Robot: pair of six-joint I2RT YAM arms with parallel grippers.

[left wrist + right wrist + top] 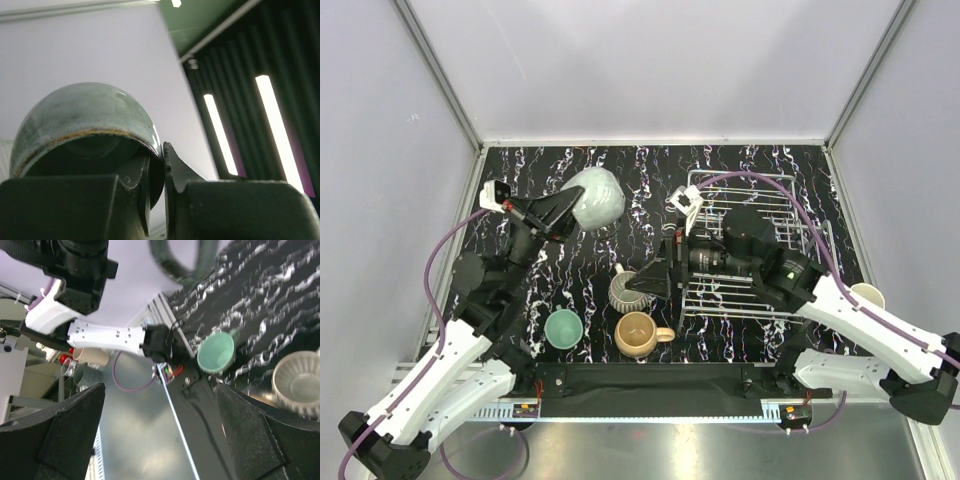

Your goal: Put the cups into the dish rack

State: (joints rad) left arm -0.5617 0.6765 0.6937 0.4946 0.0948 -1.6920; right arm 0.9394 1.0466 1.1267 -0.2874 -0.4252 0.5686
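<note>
Black marbled counter [760,165] spreads below us; our left hand [568,208] pinches the wall of the grey-green cup [597,198], raised at far left. The dish rack [725,296] lies to its right, beyond our spread right hand [642,283] hovering beside the ribbed cup [620,292], with the teal cup [563,328] and tan cup [638,334] nearer

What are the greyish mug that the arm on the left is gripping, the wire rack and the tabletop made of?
The mug looks like glazed ceramic: speckled grey-green gloss with a brownish line at the rim. The rack seems to be metal wire, silvery and shiny. The tabletop is black with white marble-like veins; stone or print, I cannot tell.
</note>
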